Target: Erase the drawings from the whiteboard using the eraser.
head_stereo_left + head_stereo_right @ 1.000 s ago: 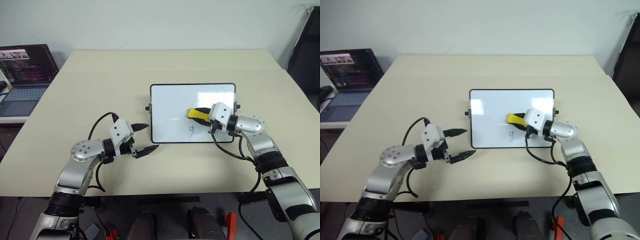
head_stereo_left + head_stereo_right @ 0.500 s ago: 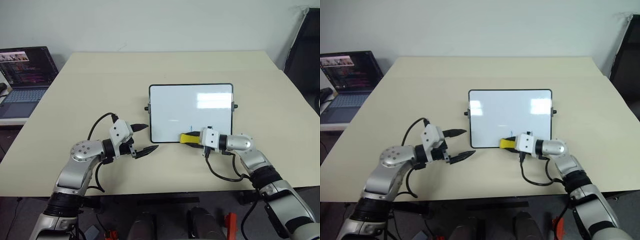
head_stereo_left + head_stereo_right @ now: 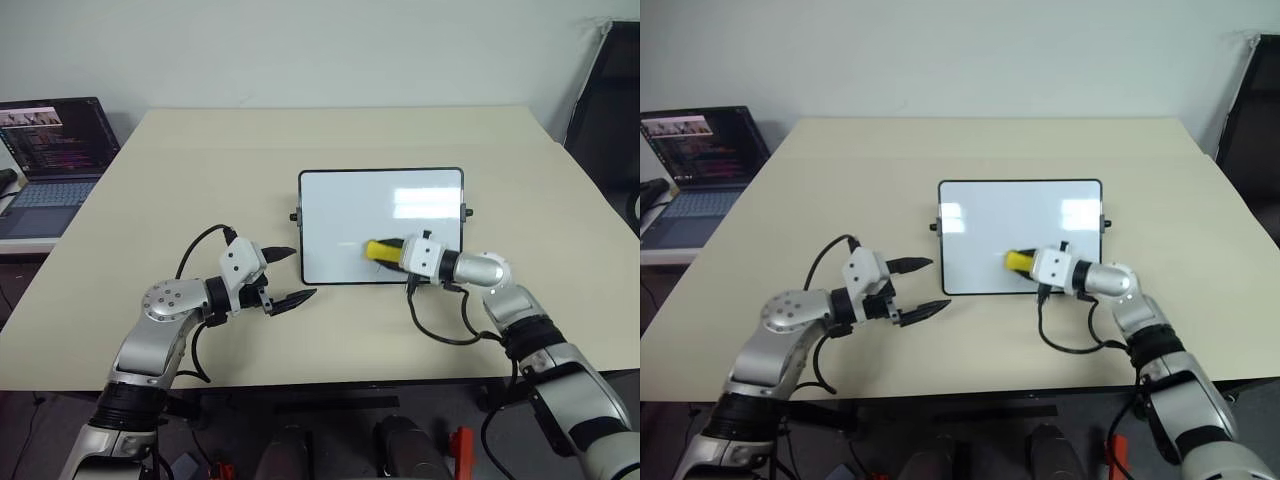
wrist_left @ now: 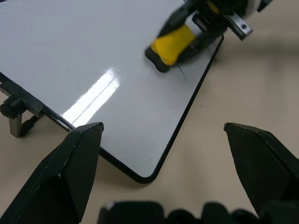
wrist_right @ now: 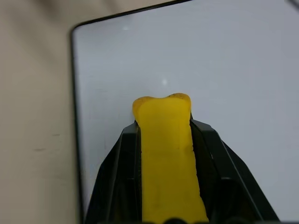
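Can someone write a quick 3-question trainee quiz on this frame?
1. True or false: the eraser is held in the right gripper.
2. Where does the eraser sit? A) on the whiteboard's lower half B) on the laptop C) on bare table
3. What state are the left gripper's fingers in, and do they hold anything?

Key: 1 true. 2 A. 3 open, holding nothing, beside the board's lower left corner.

A wide beige table (image 3: 200, 180) carries the scene. The whiteboard (image 3: 340, 205) rests on it near the middle, propped on small black side knobs, its black-framed near edge touching the tabletop.
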Controlling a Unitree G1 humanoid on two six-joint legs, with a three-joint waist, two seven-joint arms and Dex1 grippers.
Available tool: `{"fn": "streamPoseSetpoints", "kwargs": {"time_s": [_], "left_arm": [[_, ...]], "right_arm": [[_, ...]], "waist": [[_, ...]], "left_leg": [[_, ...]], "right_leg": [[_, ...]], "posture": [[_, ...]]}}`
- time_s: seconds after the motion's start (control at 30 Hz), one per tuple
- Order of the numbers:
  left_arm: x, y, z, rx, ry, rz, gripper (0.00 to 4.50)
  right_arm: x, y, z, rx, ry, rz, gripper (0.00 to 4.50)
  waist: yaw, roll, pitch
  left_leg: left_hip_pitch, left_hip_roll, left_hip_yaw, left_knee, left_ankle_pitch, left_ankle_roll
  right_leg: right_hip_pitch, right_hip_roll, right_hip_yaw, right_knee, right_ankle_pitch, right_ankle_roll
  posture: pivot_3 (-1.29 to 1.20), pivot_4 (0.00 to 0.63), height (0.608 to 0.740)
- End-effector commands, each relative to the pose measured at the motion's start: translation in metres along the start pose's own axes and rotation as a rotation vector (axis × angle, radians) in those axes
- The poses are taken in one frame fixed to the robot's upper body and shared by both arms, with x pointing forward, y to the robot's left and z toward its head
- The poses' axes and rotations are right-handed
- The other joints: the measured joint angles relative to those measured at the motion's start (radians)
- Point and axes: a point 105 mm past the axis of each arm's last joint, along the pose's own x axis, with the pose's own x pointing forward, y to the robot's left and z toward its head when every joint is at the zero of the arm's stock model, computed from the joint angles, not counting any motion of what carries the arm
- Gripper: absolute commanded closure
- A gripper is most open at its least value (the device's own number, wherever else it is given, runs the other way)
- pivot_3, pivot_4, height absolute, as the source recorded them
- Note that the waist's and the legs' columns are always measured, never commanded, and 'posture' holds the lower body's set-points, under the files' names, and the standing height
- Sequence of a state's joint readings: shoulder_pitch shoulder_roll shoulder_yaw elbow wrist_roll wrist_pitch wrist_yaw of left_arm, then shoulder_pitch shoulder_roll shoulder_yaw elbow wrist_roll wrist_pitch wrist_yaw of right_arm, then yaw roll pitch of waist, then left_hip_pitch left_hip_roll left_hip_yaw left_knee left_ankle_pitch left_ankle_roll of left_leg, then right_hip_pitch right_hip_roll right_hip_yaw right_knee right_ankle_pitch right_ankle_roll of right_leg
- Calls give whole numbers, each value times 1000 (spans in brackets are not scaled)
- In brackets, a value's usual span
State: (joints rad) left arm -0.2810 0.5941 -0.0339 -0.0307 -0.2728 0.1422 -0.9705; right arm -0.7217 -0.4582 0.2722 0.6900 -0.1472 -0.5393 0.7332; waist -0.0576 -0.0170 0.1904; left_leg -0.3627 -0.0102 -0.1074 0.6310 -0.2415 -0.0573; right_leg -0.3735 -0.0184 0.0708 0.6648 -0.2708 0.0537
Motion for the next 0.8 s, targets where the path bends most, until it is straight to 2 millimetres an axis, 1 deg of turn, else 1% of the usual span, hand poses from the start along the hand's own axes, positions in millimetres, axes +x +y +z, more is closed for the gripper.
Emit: {"fn": "streamPoseSetpoints", "kwargs": {"time_s": [0.03, 0.1, 0.23, 0.3, 0.37, 0.43, 0.53, 0.57, 0.63, 0.67, 0.8], "left_arm": [[-1, 4, 9, 37, -26, 11, 0], [-1, 4, 10, 37, -26, 11, 0], [-1, 4, 10, 38, -27, 13, 0], [-1, 4, 10, 37, -26, 13, 0], [-1, 4, 10, 36, -25, 11, 0], [-1, 4, 9, 34, -25, 8, 0], [1, 4, 9, 34, -26, 4, 0], [1, 4, 10, 33, -27, 3, 0], [2, 5, 10, 35, -27, 1, 0], [2, 5, 10, 35, -27, 0, 0], [2, 5, 10, 36, -27, -2, 0]], "right_arm": [[-13, -26, -22, -15, 102, -115, 3392], [-13, -29, -23, -28, 105, -124, 3392], [-10, -15, -22, -16, 80, -75, 3394], [-10, 0, -23, 6, 74, -19, 3395], [-13, 24, -26, 39, 69, 67, 3396], [-16, 44, -27, 57, 70, 143, 3397], [-19, 65, -29, 79, 84, 207, 3398], [-19, 68, -29, 83, 86, 214, 3398], [-18, 71, -28, 95, 85, 209, 3398], [-17, 68, -28, 93, 88, 195, 3398], [-15, 50, -29, 64, 111, 124, 3398]], "waist": [[0, 0, 0], [0, 0, 0], [0, 0, 0], [0, -1, -1], [0, -2, -1], [0, -3, -2], [-2, -3, -2], [-2, -3, -2], [-2, -3, -2], [-2, -3, -2], [-2, -3, -2]], "left_leg": [[0, 0, 0, 0, 0, 0], [0, 0, 0, 0, 1, 0], [0, 0, 0, 0, 1, 1], [0, 0, 0, 0, 1, 1], [0, 0, 0, -1, 1, 0], [0, 0, 0, -1, 1, 0], [0, 0, 0, -1, 0, 0], [0, 1, 0, -1, 1, 0], [1, 1, 0, -1, 1, 1], [1, 1, 0, 0, 1, 1], [1, 1, 0, -1, 1, 1]], "right_leg": [[0, 0, 0, 0, 0, 0], [0, 0, 0, 0, 1, 0], [0, 0, 1, 0, 1, 0], [0, 0, 1, 0, 1, 0], [0, 0, 0, -1, 1, -1], [0, 0, 0, -1, 1, -1], [0, 0, 1, -1, 1, 0], [0, 0, 1, -1, 1, 0], [0, 0, 1, -1, 1, 0], [0, 0, 1, -1, 1, 0], [0, 1, 1, -1, 1, 0]], "posture": [[0, 150, 740], [0, 150, 740], [0, 150, 740], [0, 150, 740], [0, 150, 740], [0, 150, 740], [0, 150, 740], [0, 150, 740], [0, 150, 740], [0, 150, 740], [0, 150, 740]]}}
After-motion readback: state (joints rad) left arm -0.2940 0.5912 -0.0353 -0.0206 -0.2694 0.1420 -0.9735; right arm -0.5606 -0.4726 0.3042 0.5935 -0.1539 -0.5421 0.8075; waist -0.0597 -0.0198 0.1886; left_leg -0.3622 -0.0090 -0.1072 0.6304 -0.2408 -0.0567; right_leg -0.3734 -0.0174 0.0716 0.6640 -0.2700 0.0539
